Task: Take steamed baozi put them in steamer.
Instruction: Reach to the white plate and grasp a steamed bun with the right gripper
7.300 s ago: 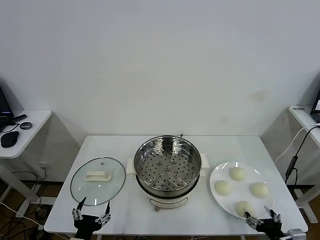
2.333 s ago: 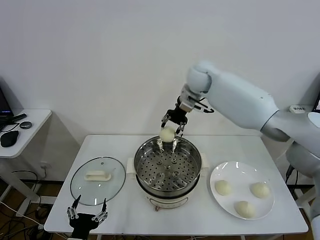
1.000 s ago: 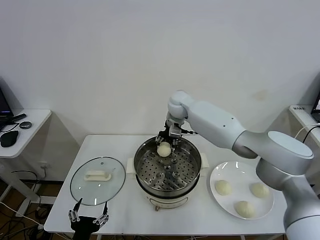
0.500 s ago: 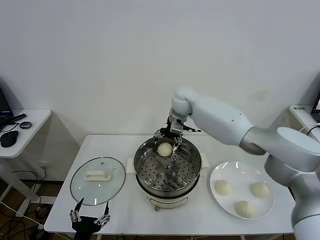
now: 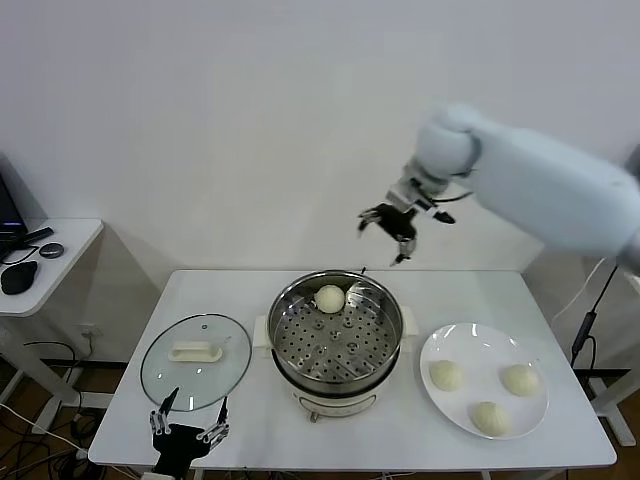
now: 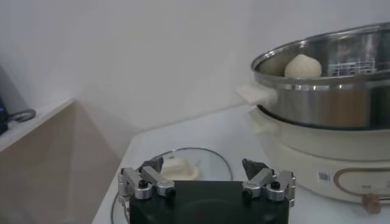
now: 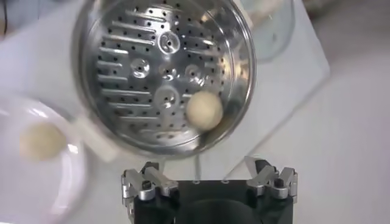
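hovering my right tool (image 5: 388, 234) empty, fingers apart, above the steamer (image 5: 336, 330), one baozi (image 5: 330, 297) sitting inside.

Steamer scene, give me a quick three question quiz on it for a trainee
1. How many baozi lie on the plate?
2. True or false: the right gripper holds a baozi.
3. Where is the left gripper: A above the steamer, B low at the table's near edge by the glass lid?

Key: 1. Three; a fourth baozi sits in the steamer. 2. False, it is open and empty. 3. B.
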{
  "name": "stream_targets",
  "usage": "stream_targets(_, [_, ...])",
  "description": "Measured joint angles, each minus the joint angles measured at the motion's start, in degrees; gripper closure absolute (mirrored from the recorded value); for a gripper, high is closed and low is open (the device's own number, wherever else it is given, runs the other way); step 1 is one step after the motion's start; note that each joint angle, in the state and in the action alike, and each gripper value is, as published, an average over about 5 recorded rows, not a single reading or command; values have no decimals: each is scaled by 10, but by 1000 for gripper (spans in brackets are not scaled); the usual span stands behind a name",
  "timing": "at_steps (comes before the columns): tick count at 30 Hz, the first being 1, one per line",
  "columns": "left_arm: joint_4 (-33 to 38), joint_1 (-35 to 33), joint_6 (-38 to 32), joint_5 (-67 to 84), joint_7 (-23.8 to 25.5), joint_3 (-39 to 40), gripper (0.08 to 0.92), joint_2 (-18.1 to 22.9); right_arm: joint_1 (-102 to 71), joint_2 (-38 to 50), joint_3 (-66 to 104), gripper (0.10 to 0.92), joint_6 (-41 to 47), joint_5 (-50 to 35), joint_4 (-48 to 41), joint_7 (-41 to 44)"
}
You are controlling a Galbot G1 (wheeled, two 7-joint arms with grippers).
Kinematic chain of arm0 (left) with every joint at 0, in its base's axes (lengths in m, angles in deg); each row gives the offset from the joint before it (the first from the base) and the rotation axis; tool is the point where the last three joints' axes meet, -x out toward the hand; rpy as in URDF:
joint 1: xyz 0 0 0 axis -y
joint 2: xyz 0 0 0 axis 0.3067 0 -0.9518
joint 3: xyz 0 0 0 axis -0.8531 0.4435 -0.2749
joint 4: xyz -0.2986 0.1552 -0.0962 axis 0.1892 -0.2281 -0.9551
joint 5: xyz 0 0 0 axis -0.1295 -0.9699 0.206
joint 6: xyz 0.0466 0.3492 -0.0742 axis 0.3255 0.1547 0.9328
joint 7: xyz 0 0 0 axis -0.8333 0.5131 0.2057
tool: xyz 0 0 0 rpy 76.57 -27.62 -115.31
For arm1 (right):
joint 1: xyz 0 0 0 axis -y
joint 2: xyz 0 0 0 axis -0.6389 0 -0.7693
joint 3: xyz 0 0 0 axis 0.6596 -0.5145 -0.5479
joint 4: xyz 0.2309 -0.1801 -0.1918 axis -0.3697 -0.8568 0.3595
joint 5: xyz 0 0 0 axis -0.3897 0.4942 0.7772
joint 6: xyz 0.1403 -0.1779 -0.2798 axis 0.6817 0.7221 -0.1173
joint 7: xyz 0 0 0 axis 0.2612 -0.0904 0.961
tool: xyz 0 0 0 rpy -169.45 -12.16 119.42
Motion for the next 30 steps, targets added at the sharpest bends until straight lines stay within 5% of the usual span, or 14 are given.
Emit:
stream_targets(11, [-12,14,10,20,8,-9,177,-11,-86,143,39,203,190,6,93,6])
stream_targets(30, [-33,16,12,32,12,-15,177,-6,-398,155,236,203,236,171,69,-10])
